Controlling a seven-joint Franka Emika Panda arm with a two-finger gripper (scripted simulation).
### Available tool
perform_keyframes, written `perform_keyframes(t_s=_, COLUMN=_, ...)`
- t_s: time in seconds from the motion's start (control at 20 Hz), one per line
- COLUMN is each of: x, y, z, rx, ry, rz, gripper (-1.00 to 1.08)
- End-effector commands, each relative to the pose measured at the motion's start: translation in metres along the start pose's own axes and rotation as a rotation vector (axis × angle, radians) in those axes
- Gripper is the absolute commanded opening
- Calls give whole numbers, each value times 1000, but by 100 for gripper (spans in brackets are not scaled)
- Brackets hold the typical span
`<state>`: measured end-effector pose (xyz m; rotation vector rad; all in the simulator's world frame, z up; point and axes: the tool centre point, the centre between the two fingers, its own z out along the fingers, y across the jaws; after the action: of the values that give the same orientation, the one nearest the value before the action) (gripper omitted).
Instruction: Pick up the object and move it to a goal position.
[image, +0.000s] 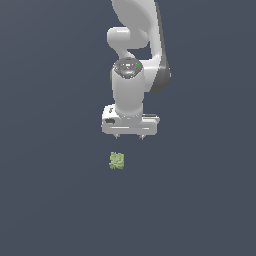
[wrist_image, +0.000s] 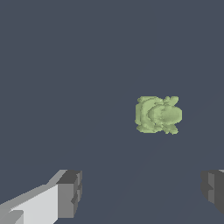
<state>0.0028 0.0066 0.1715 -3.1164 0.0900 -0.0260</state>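
The claw (image: 129, 136) hangs above the tabletop (image: 50, 200) with its fingers (wrist_image: 70, 194) spread wide and nothing between them, likely so they can drop on either side of the lump (image: 116, 160). That green lump lies alone on the flat surface, apart from the claw, at about seven o'clock from it in the exterior view. The claw points straight down, which suits a grip from above, but it looks not yet centred over the lump.

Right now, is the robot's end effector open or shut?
Open. In the wrist view the end effector has its two fingers spread far apart with nothing between them; the green lump lies apart from them.
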Motion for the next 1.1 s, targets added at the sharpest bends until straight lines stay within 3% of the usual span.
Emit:
perform_keyframes(t_s=0.0, x=0, y=0, z=0, rx=0, ry=0, rz=0, gripper=100)
perform_keyframes(t_s=0.45, x=6, y=-32, z=-19, rx=7, ry=34, rz=-31, gripper=100)
perform_keyframes(t_s=1.05, x=20, y=-6, z=9, rx=0, ry=19, rz=-11, gripper=100)
